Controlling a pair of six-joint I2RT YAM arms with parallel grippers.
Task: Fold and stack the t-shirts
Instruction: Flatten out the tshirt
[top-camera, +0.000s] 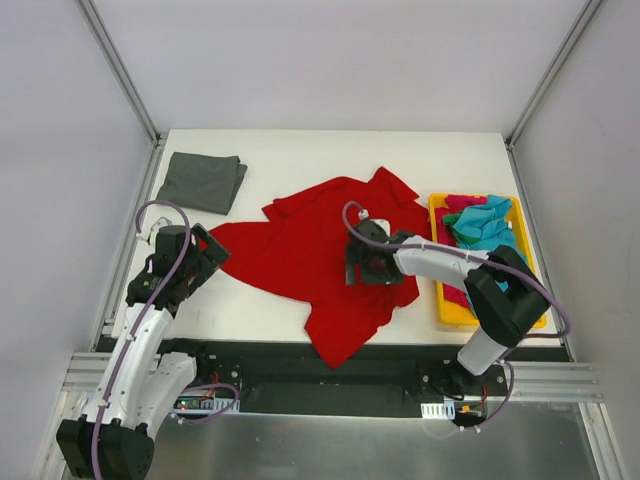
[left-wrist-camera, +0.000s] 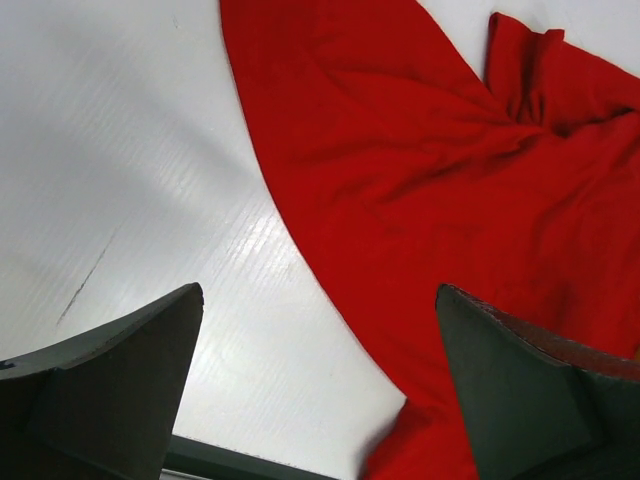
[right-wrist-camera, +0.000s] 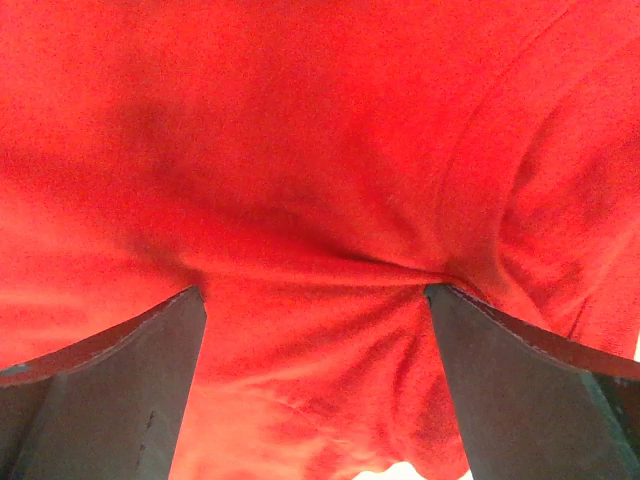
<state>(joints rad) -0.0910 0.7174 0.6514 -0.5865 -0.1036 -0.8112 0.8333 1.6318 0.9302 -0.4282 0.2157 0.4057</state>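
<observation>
The red t-shirt (top-camera: 300, 250) is laid crumpled mid-table, its long axis running from the near edge, which is overhung by 1 end, towards the far right. Another part is spread leftwards. The left gripper (top-camera: 205, 250) is held over bare table (top-camera: 300, 160) just beside that left edge, its 2 fingers (left-wrist-camera: 110, 390) spread. The right gripper (top-camera: 362, 268) is set over the shirt's middle, fingers apart, a ridge of cloth between them. Rightwards, a turquoise shirt (top-camera: 485, 225) is heaped in the yellow tray (top-camera: 450, 316). Far left, a folded grey shirt (top-camera: 203, 180) is seen, with bare table beside it.
</observation>
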